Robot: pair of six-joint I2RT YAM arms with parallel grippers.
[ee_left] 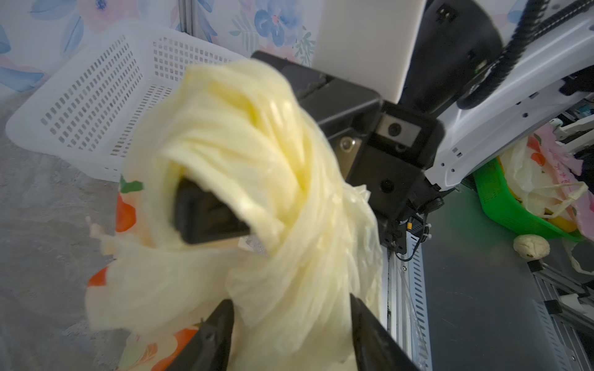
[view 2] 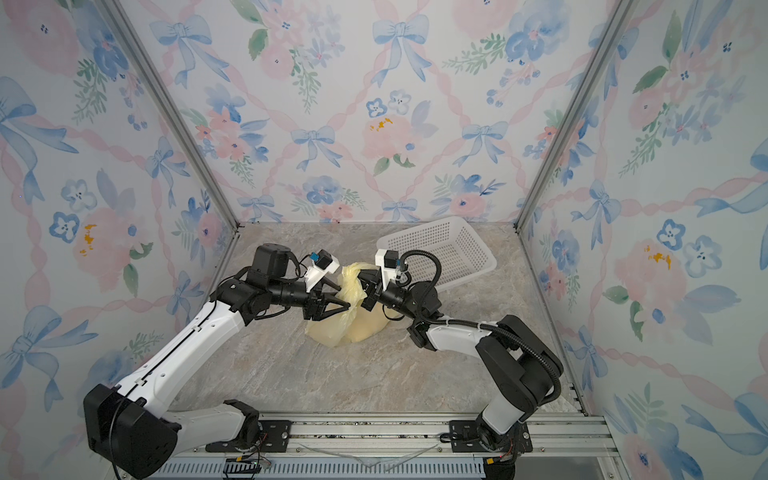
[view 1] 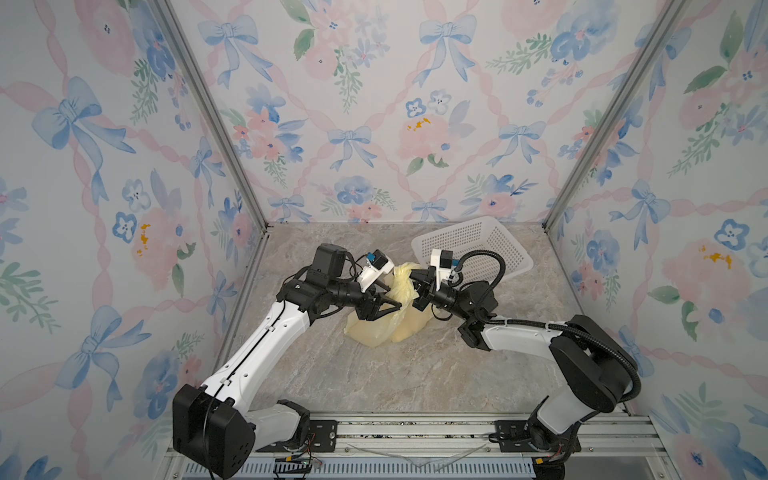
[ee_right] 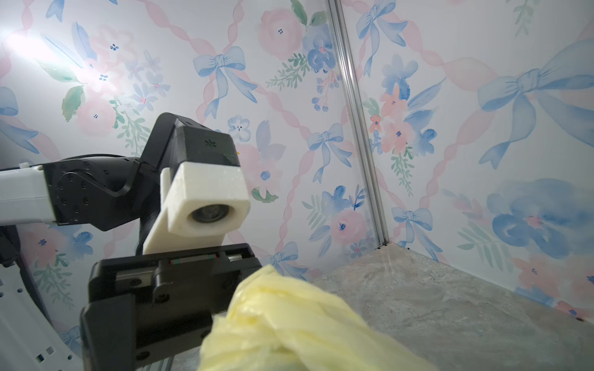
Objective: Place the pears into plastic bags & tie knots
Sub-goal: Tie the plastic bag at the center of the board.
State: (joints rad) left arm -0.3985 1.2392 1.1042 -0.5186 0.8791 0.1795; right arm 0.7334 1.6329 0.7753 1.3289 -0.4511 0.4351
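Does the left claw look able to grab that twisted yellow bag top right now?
Likely yes: the left gripper is open, with the twisted top of the plastic bag between its jaws and nothing blocking. The right gripper, shut on that plastic, sits close by.

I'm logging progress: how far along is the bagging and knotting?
Done: the basket looks empty and the bag bulges full, though no pears show through. In hand: the right gripper is shut on the twisted handles; the left gripper is open astride them. Left: no finished knot shows yet.
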